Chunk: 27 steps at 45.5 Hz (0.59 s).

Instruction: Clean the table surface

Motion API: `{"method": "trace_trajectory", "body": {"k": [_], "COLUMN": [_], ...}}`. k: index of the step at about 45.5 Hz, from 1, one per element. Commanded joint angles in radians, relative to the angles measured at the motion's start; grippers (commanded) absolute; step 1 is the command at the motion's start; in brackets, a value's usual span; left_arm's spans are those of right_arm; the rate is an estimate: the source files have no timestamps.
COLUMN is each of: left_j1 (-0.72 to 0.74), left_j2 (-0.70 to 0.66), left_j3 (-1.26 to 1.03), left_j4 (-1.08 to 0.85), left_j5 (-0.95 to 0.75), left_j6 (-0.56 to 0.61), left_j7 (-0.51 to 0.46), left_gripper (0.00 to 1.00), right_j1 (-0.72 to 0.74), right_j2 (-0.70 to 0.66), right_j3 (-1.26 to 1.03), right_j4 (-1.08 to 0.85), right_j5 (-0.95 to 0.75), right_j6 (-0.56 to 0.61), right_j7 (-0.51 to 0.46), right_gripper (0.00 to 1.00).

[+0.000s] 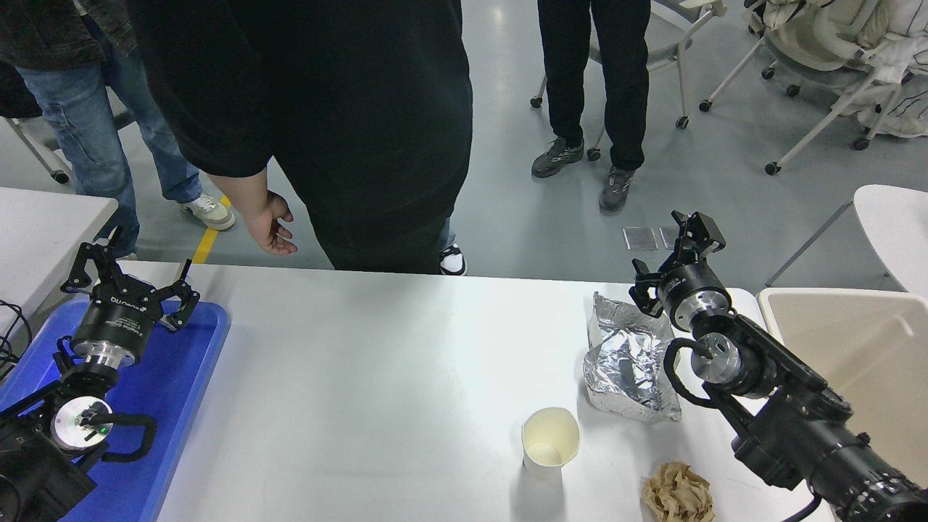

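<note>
The wide white table surface fills the lower picture. On its right part lie a crumpled silver foil bag, an upright white paper cup and a crumpled brown paper wad at the front edge. My right gripper is open and empty above the table's far edge, just right of the foil bag's top. My left gripper is open and empty, parked over the blue tray at the lower left.
A beige bin stands beside the table at the right. A person in black stands at the far edge with a hand hanging near the table. Other people and wheeled chairs stand behind. A smaller white tabletop is at the left.
</note>
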Motion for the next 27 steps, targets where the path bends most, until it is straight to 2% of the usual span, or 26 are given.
{"method": "trace_trajectory", "body": {"k": [1,19,27], "left_j1": [-0.001,-0.001,-0.001], "left_j2": [0.000,0.000,0.000], "left_j3": [0.000,0.000,0.000], "left_j4": [-0.001,0.000,0.000], "left_j5": [0.000,0.000,0.000], "left_j6": [0.000,0.000,0.000], "left_j7": [0.000,0.000,0.000], "left_gripper": [1.00,1.00,1.00], "right_j1": [0.006,0.006,0.009], "right_j2": [-0.001,-0.005,-0.047], "right_j3": [-0.003,-0.005,-0.009], "right_j4": [0.003,0.007,0.004], "right_j5": [0.000,0.000,0.021], "right_j6": [0.000,-0.002,0.000], "right_j7": [0.000,-0.002,-0.008], "right_gripper": [1.00,1.00,1.00]}}
